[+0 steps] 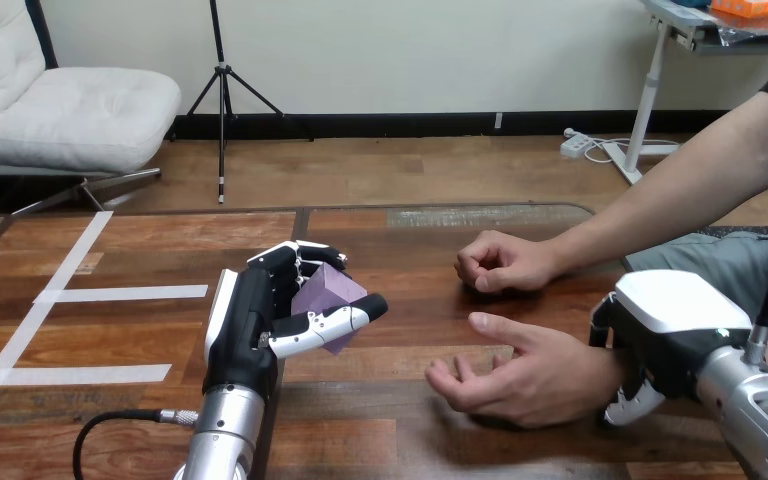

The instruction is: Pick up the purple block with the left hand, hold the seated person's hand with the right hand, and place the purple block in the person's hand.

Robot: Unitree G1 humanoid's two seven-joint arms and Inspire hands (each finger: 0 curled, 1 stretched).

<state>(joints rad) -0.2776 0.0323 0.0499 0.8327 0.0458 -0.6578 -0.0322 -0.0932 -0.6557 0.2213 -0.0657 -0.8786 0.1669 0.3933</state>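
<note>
Gripping purple block (326,292) in left hand (245,325), fingers curling over the top, thumb pressing along the lower side. Seeming to be lifted clear of the table (140,340), left of centre. Pointing left hand rightward, forearm coming in from the bottom edge, aiming at the person's open hand (520,375), lying on its side on the table near the block but apart from it. Resting curled further back on the table: person's other hand (500,262). Sitting right hand (665,325) against the wrist of the open hand, white back facing up, touching from the outer side; cannot tell whether actually clasping it. Judging pick-up as done, hand-hold as started or done, delivery as pending. Needing next: carrying block rightward over the open hand, lowering close, then loosening the grip without dropping early or knocking the palm.
</note>
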